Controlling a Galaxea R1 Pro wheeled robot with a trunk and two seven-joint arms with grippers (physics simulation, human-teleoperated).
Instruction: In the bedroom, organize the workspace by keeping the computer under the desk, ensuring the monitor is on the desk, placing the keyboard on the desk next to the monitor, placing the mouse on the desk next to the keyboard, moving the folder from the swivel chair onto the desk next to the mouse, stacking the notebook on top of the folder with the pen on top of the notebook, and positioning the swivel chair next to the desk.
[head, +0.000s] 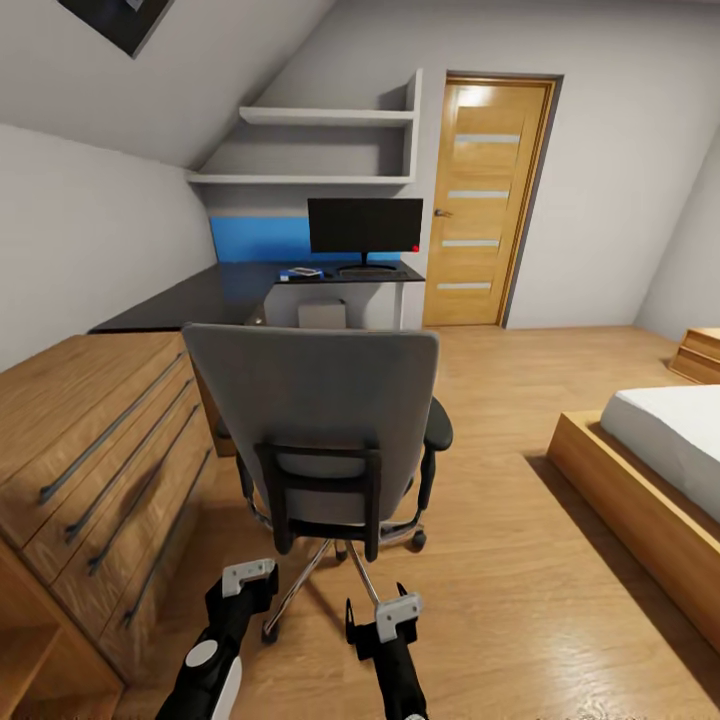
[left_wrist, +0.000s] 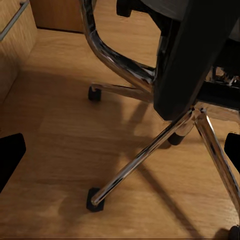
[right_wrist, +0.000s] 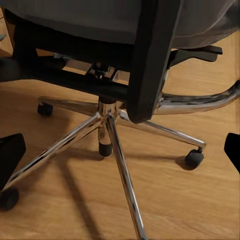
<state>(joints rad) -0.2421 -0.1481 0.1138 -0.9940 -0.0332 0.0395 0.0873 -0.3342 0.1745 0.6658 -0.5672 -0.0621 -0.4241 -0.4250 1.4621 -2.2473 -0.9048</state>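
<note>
Two pincers, left (head: 249, 578) and right (head: 385, 617), hung released above the wooden plank floor (head: 520, 600), just behind the grey upholstered swivel chair (head: 320, 430). Its chrome star base (right_wrist: 107, 125) gleamed ahead of them. Far beyond stood the black-topped counter (head: 200, 295) carrying the thin monitor (head: 365, 225); small items beside it were indistinct.

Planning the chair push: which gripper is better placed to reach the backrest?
Marginally the right gripper: it sits under the swivel chair backrest's middle, while the left gripper is off toward the wooden drawer unit. Both look open.
</note>
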